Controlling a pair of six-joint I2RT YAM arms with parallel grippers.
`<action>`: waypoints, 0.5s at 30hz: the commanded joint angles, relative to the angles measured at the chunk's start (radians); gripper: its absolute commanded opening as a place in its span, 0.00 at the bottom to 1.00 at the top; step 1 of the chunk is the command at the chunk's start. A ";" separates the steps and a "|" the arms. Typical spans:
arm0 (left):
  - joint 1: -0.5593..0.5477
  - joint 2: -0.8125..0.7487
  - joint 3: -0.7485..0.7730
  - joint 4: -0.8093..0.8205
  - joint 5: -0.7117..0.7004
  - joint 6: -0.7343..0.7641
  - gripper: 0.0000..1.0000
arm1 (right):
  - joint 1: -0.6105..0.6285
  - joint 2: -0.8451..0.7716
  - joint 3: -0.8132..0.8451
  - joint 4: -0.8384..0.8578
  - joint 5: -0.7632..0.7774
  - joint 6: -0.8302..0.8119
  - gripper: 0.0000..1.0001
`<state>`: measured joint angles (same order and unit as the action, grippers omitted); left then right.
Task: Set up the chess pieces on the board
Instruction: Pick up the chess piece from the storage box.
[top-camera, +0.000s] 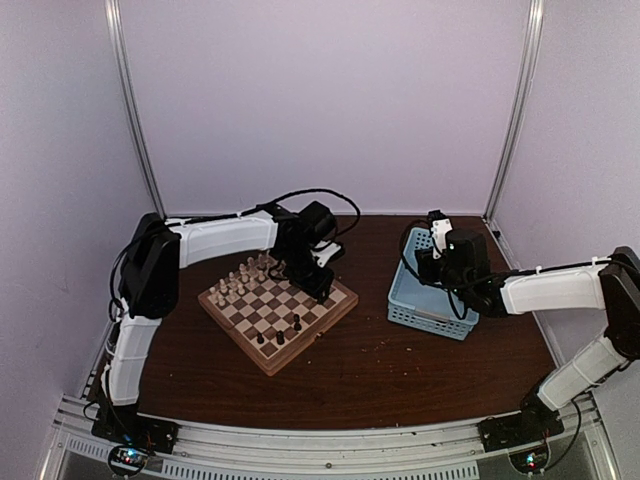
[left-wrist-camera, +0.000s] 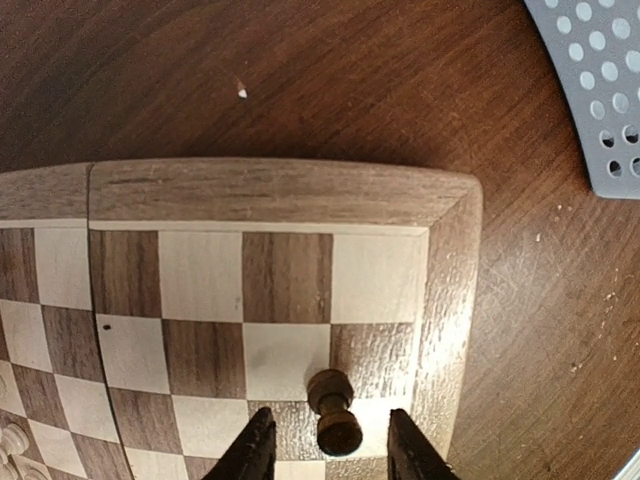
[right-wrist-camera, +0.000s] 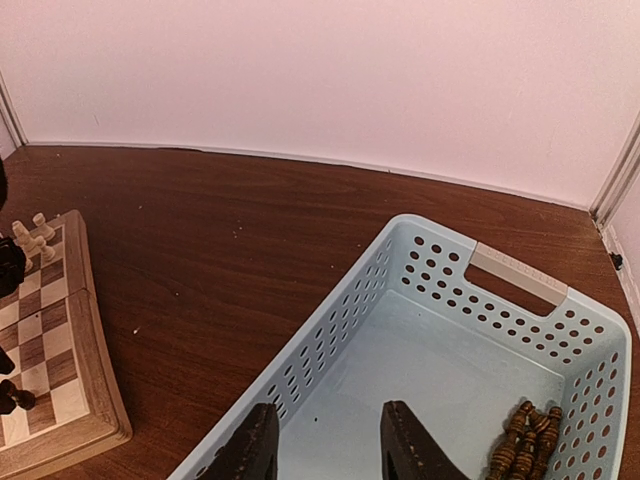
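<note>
The board (top-camera: 262, 352) lies left of centre, with cream chess pieces (top-camera: 240, 280) along its far-left side and a few dark ones (top-camera: 280, 335) near its front. My left gripper (top-camera: 320, 290) hovers low over the board's right corner. In the left wrist view it (left-wrist-camera: 330, 455) is open, and a dark piece (left-wrist-camera: 335, 410) stands on a square of the board (left-wrist-camera: 270, 190) between the fingers, touching neither. My right gripper (right-wrist-camera: 325, 450) hangs open and empty above the basket floor. Several dark pieces (right-wrist-camera: 525, 445) lie in the basket's corner.
The light blue perforated basket (top-camera: 425, 318) stands right of the board, and its corner shows in the left wrist view (left-wrist-camera: 600, 90). In the right wrist view the board's edge (right-wrist-camera: 100, 380) appears at the left, with cream pieces (right-wrist-camera: 35, 235) on it. Walls enclose the dark table.
</note>
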<state>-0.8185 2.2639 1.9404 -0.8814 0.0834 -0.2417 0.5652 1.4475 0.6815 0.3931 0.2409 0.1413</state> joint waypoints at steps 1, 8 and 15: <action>-0.009 0.027 0.030 -0.012 0.008 0.003 0.37 | 0.002 0.014 0.023 -0.014 0.006 0.001 0.37; -0.022 0.017 0.055 -0.048 -0.057 0.013 0.20 | 0.002 0.017 0.026 -0.015 0.006 0.003 0.37; -0.043 -0.072 0.038 -0.051 -0.154 0.029 0.11 | 0.002 0.020 0.029 -0.020 0.003 0.003 0.37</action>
<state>-0.8494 2.2696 1.9697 -0.9203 -0.0086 -0.2306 0.5652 1.4586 0.6838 0.3847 0.2409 0.1413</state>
